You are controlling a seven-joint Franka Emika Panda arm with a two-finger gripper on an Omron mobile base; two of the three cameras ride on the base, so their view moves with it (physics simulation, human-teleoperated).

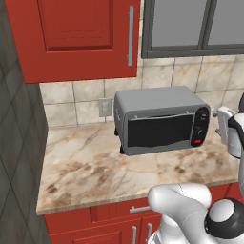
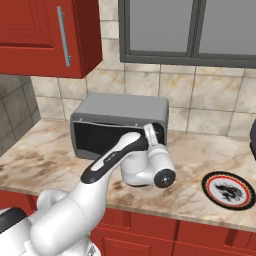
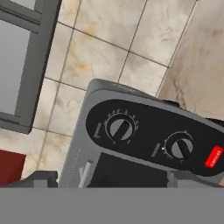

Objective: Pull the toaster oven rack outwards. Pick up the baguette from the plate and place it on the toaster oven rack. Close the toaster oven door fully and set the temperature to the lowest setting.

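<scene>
The grey toaster oven (image 1: pixel 157 102) stands on the marble counter against the tiled wall. Its dark glass toaster oven door (image 1: pixel 159 131) stands upright across the front. The toaster oven rack and the baguette are hidden. The black control strip (image 3: pixel 153 135) carries two round knobs (image 3: pixel 120 128) (image 3: pixel 180 148) and a red button (image 3: pixel 214 156). My gripper (image 3: pixel 114 179) faces this strip from a short way off, open, with nothing between its fingers. It hangs just right of the oven (image 1: pixel 218 118). The plate (image 2: pixel 227 190) lies bare on the counter to the right.
Red wall cabinets (image 1: pixel 81 33) hang above the oven, and a grey-framed window (image 2: pixel 190 30) sits beside them. A wall outlet (image 1: pixel 105 107) is left of the oven. A dark wall panel (image 1: pixel 19 143) bounds the counter's left end. Open counter (image 1: pixel 95 162) lies in front of the oven.
</scene>
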